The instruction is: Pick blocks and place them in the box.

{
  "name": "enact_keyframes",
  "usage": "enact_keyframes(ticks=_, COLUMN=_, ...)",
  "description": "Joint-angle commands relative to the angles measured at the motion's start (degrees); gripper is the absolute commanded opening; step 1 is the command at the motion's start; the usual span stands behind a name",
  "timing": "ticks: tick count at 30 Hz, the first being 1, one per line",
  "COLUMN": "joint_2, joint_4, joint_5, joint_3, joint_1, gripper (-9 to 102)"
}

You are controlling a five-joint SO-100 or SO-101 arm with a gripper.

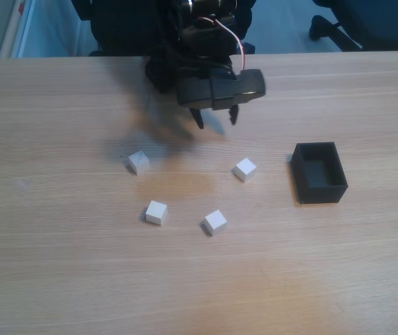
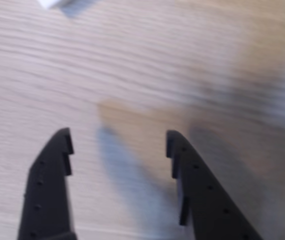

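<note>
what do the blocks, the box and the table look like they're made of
Blocks: matte white, sharp-edged, perhaps foam or painted wood. Box: thin matte black walls, probably plastic. Table: pale wood grain, likely laminate.

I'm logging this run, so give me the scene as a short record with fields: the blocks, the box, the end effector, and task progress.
surface: light wooden table
blocks: four white cubes, all on the table, apart from each other: far-left block, near-left block, near-middle block, block nearest the box
box: black box, open top, right side of the fixed view, nothing visible inside
end effector: end effector open, holding nothing, above bare table beyond the blocks; fingers apart in the wrist view
progress: no block in the box yet
</note>
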Motion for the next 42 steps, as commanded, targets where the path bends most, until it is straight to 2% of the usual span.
enact_keyframes(ticks=1, joint_2=-2.81, joint_4=-5.8, joint_5=-1.49, joint_3=-3.08, joint_1=-1.93, gripper=23)
enact_keyframes(ticks=18, joint_2=-13.54, joint_4=-30.5, joint_5=-7.56, joint_3=3.69, joint_1=-3.96, gripper=24)
enact_keyframes(ticks=30, joint_2=-24.08, joint_4=-41.92, joint_5=-8.44, joint_3=1.58, joint_1=-3.52, gripper=23)
enact_keyframes(ticks=36, joint_2=-29.44, joint_4=-47.37, joint_5=-8.17, joint_3=0.88, joint_1=-2.64, gripper=18)
enact_keyframes(ticks=42, joint_2=-33.84, joint_4=-50.8, joint_5=-7.82, joint_3=-0.88, joint_1=-1.41, gripper=18)
